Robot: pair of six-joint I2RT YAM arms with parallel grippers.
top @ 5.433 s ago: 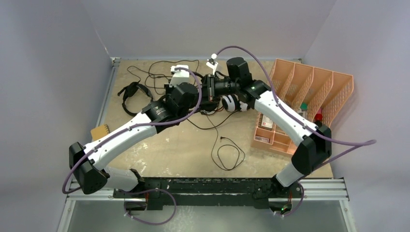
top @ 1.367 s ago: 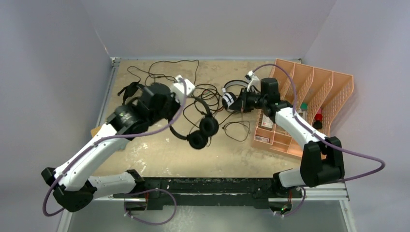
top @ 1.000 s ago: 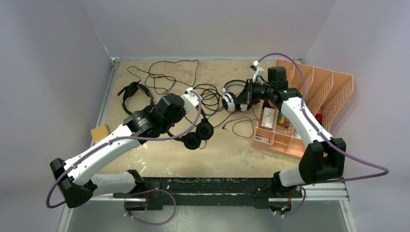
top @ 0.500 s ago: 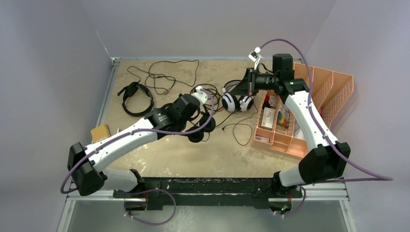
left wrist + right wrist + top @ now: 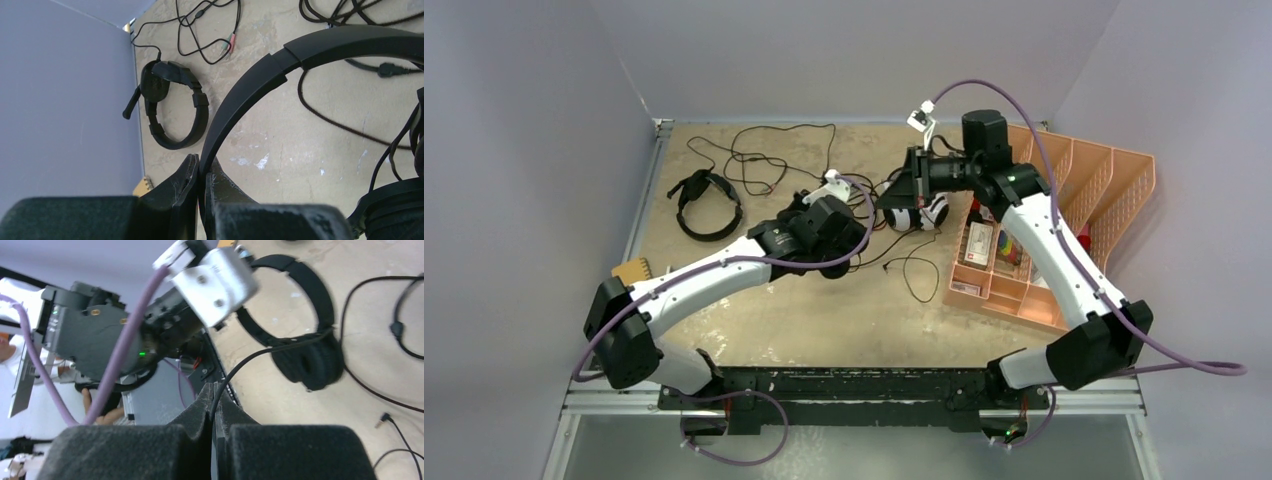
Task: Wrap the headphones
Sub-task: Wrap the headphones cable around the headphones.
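Black round-padded headphones (image 5: 395, 205) hang just above table centre, headband (image 5: 260, 80) clamped in the left gripper (image 5: 200, 200). Their thin black cable (image 5: 260, 352) is pinched tight in the right gripper (image 5: 214, 405), toward 1 o'clock. Step looks like winding cord round the band: hold band steady, cable taut, turns side by side, clear of the loose black cords (image 5: 764, 150) at 11. White-and-black over-ear pair (image 5: 904, 218) lies beside the right gripper, larger black headset (image 5: 704, 205) at 10 o'clock, peach plastic organiser tray (image 5: 1114, 160) at 3.

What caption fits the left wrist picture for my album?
Left claw pinches a black headphone band; another black headset lies on the table.
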